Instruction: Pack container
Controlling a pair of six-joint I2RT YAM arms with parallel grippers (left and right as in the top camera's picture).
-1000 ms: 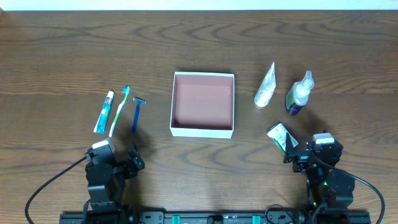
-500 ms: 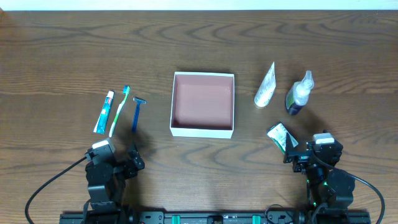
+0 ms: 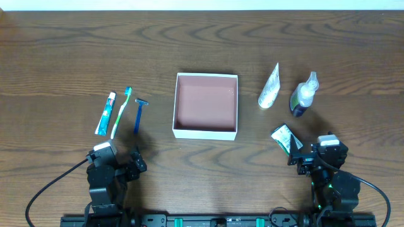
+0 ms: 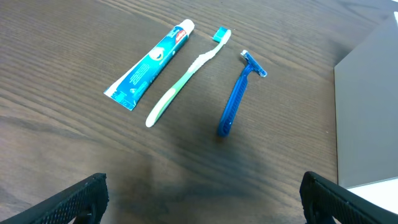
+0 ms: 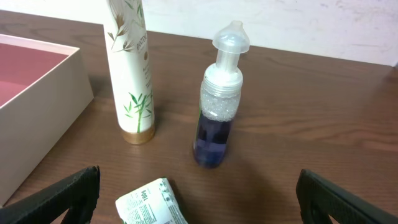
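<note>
The container, a shallow square box with white walls and a pink inside, stands empty at the table's middle. Left of it lie a toothpaste tube, a toothbrush and a blue razor; all three show in the left wrist view. Right of it lie a white tube, a pump bottle and a small white packet. My left gripper is open and empty near the front edge. My right gripper is open, just right of the packet.
The container's wall shows at the right edge of the left wrist view and at the left of the right wrist view. A pale wall runs along the table's far edge.
</note>
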